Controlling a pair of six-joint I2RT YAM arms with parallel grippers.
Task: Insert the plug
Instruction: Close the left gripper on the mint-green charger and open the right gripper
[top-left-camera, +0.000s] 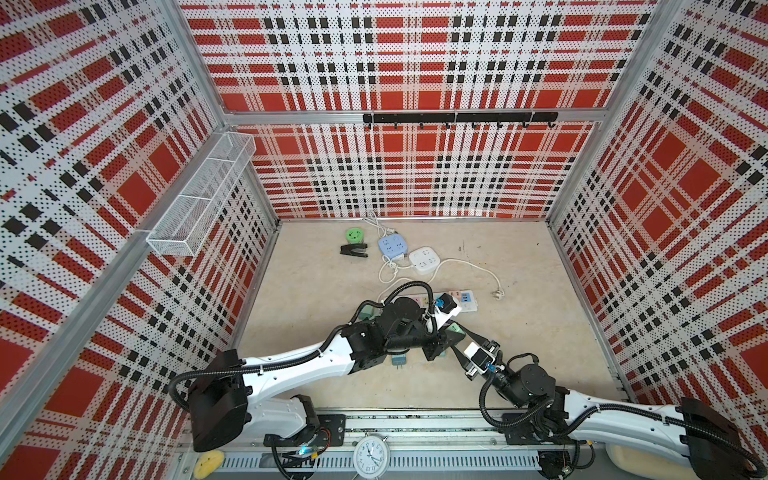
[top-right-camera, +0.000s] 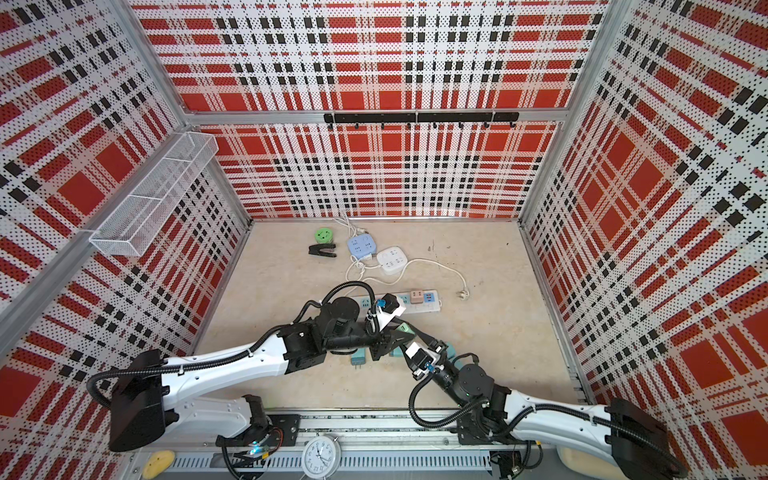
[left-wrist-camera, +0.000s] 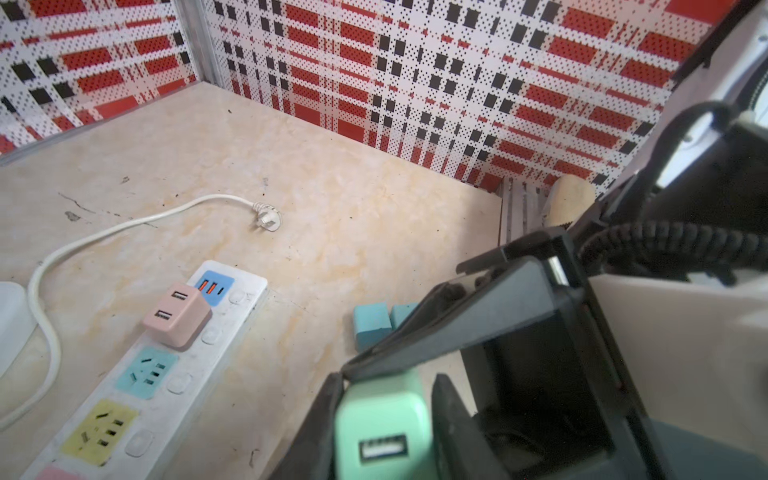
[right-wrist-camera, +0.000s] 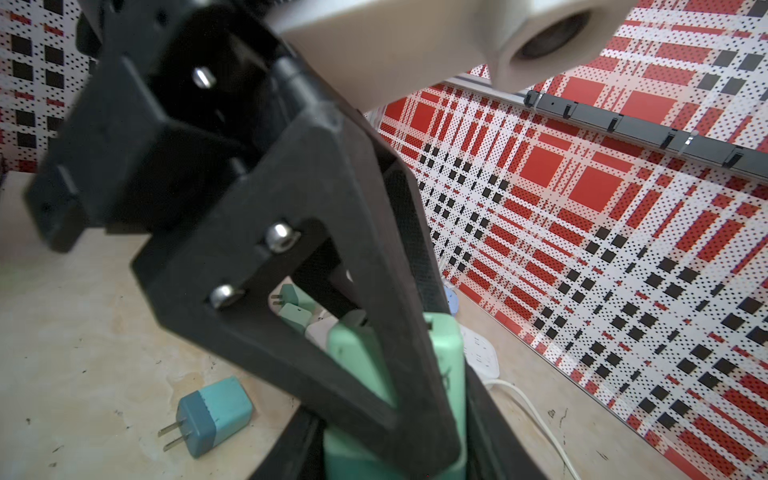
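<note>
Between the two sets of fingers (left-wrist-camera: 320, 419): mint-green USB charger plug (left-wrist-camera: 382, 419), clamped at once by left gripper (left-wrist-camera: 386, 388) and right gripper (right-wrist-camera: 395, 457), both closed on its body. Prongs hidden. Insertion not yet done. Power strip (left-wrist-camera: 137, 374) lies near, beyond the left fingers; teal socket (left-wrist-camera: 145, 372) free. Remaining, by judgement: one grip releases, align, press home.

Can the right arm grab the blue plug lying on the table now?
Probably not yet. The right gripper has jaws shut on the green plug, which the left gripper also clamps. The blue plug lies uncovered nearby, so it must let go first.
</note>
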